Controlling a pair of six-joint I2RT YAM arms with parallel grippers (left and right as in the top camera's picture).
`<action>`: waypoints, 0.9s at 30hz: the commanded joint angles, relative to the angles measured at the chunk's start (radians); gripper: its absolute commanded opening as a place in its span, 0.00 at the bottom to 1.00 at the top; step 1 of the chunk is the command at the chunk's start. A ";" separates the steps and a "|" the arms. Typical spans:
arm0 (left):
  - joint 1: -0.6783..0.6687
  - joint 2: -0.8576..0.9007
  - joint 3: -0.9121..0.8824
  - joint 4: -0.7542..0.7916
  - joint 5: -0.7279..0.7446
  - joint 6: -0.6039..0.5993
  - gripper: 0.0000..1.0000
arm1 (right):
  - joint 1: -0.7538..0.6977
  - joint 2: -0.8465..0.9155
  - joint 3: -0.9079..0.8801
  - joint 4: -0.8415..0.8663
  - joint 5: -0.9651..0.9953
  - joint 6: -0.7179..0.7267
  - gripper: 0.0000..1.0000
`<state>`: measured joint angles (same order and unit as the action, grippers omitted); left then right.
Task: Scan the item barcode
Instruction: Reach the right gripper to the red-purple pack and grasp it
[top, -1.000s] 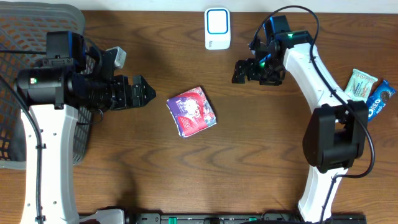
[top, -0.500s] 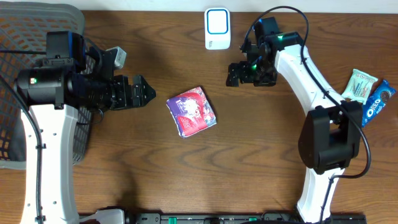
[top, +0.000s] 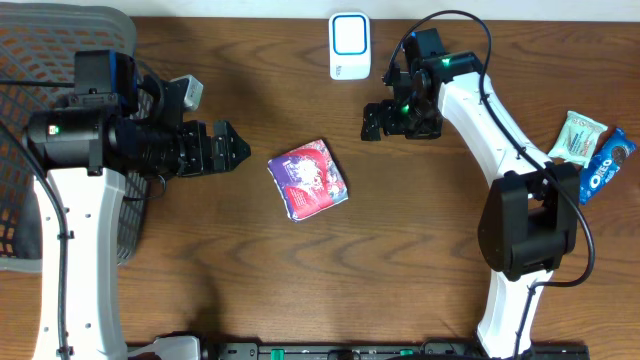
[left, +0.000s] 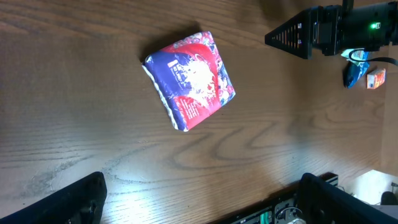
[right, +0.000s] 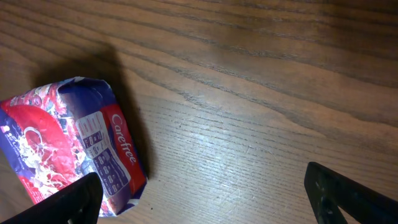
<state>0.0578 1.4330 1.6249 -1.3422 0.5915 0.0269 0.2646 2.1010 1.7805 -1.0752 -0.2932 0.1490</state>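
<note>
Where the overhead view looks down on the wooden table (top: 420, 270), the red and purple pack (top: 308, 179) lies flat near the middle of the frame, between the two arms and touched by neither. The left gripper (top: 232, 148) hovers just left of the pack and slightly above it in the frame, jaws spread and empty. The right gripper (top: 375, 122) hangs to the pack's upper right, jaws also wide apart with nothing between them. A white and blue scanner (top: 350, 46) sits at the top centre, a dark basket (top: 20, 150) fills the left edge, and an Oreo packet (top: 608, 165) lies at the right edge beside a pale green packet (top: 581, 136). The pack looks nearly square, so no long axis can be told; its edges run oblique to the table's edge. In the left wrist view the pack (left: 189, 79) sits upper centre, well ahead of the left gripper's fingertips (left: 74, 199) in the bottom corners; its print is too small to read. In the right wrist view the pack (right: 68, 143) lies at lower left, beside the left-hand fingertip (right: 74, 199), with "Carefree" running down its right-hand side.
</note>
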 joint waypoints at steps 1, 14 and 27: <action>-0.002 0.003 -0.006 -0.003 -0.010 0.010 0.98 | 0.006 -0.008 -0.002 0.002 0.007 0.000 0.99; -0.002 0.003 -0.006 -0.003 -0.009 0.010 0.98 | 0.024 -0.008 -0.002 0.069 -0.004 0.045 0.99; -0.002 0.003 -0.006 -0.003 -0.010 0.010 0.98 | 0.120 0.108 -0.003 0.150 -0.109 0.106 0.99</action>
<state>0.0578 1.4330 1.6249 -1.3422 0.5911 0.0269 0.3717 2.1571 1.7805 -0.9485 -0.3122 0.2226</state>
